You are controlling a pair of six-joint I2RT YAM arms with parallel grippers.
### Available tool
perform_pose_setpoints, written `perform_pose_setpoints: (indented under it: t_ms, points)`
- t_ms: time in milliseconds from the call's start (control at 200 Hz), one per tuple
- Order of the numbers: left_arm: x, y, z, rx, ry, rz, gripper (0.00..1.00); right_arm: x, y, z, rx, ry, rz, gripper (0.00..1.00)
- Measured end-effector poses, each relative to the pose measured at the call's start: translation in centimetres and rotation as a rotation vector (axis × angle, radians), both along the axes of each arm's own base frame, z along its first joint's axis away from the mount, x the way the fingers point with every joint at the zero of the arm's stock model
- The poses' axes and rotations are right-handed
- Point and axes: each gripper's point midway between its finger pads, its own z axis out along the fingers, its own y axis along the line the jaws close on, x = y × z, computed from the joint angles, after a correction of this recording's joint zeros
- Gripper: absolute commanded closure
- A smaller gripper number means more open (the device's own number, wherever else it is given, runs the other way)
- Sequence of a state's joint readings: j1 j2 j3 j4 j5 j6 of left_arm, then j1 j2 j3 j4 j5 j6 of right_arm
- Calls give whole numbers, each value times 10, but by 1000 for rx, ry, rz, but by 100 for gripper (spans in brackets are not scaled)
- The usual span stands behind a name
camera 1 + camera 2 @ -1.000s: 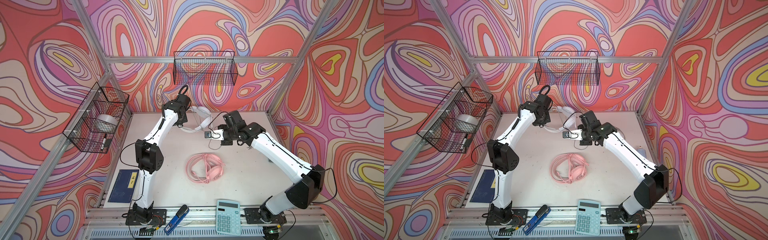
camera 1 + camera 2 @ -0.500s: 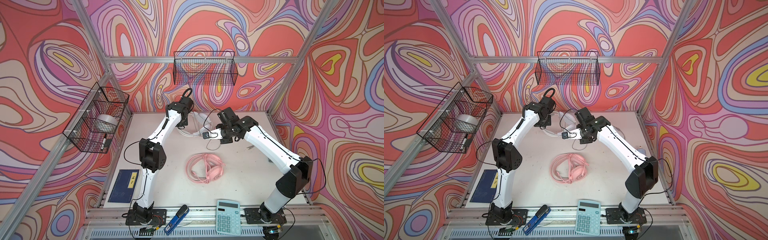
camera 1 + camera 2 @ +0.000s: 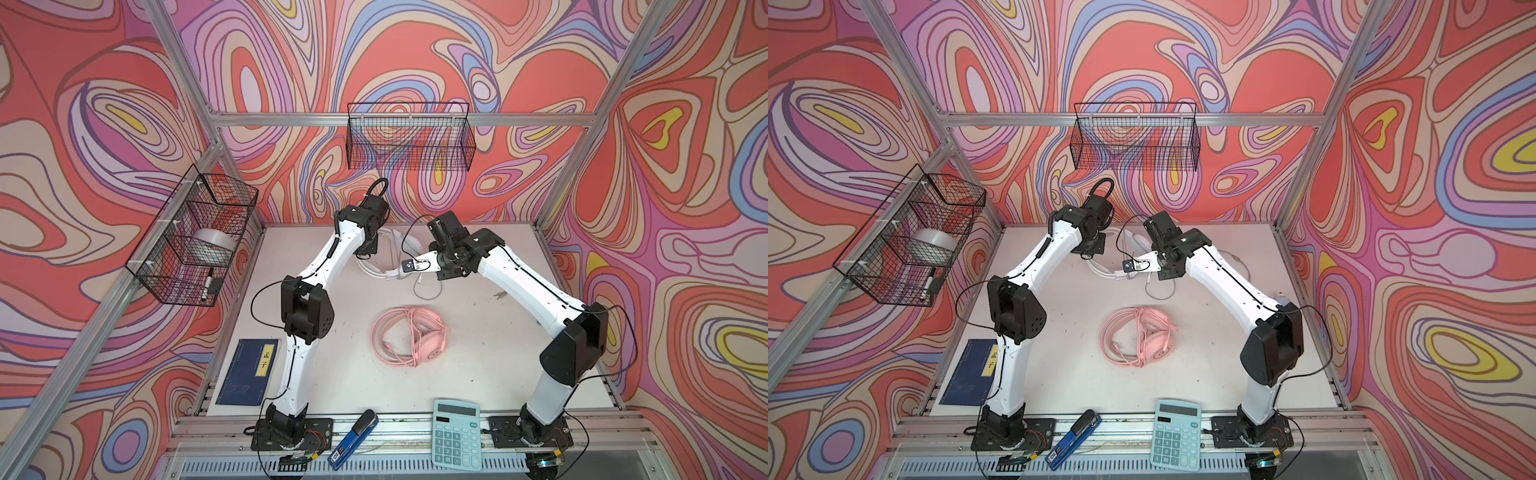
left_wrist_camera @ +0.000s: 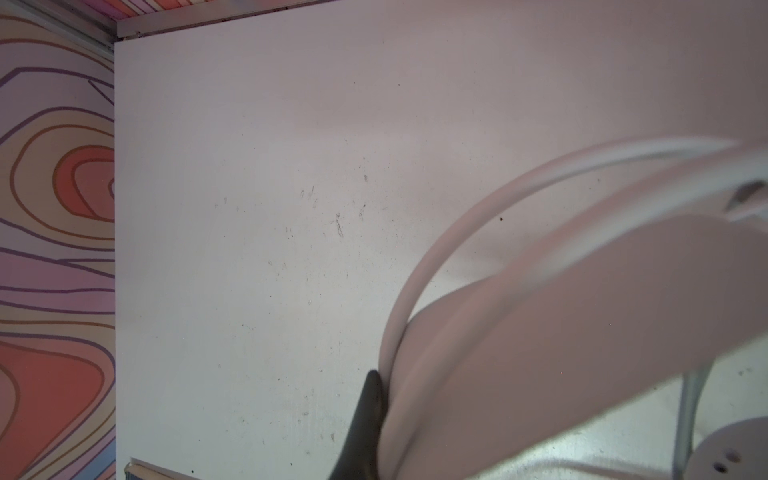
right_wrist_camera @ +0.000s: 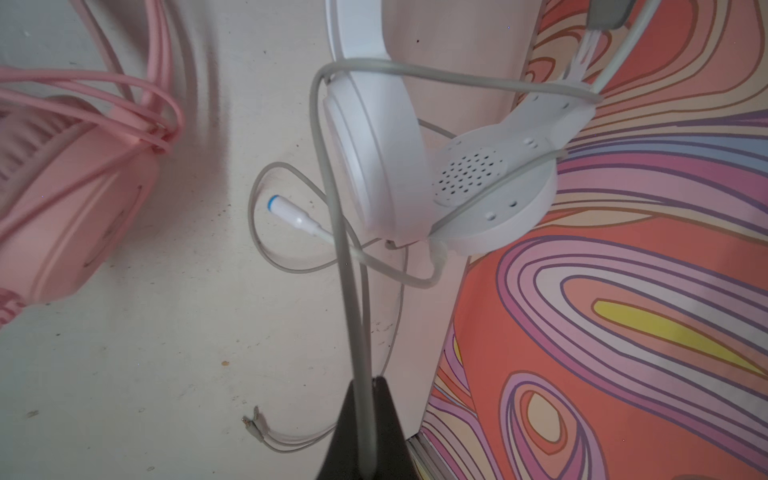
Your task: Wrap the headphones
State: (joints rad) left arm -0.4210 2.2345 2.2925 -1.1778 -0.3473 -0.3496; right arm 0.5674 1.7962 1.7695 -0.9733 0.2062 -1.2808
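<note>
White headphones [image 5: 374, 174] near back edge of table [image 3: 478, 374]; open room around pink headphones [image 3: 432, 351].

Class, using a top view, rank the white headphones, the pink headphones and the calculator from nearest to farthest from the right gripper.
1. White headphones: at the back of the table, right beside the right gripper, which pinches their grey cord.
2. Pink headphones: mid-table, in front of the gripper.
3. Calculator: on the front rail, farthest.
</note>
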Motion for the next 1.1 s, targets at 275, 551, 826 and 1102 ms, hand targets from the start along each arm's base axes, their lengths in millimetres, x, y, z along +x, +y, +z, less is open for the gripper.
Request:
perform_pose_setpoints:
  t_ms: [275, 551, 826, 1102]
  points:
    - [-5, -8, -21, 22, 59, -115, 100, 30, 3, -5, -15, -48, -5, 100]
    - [-9, -18, -21, -12, 59, -219, 100, 50, 10, -22, -40, -53, -3, 100]
    - [-12, -31, -19, -70, 49, -288, 100, 61, 4, -25, -28, -59, -27, 100]
    - [-14, -41, -27, -118, 64, -328, 100, 74, 12, -19, 49, -61, -32, 100]
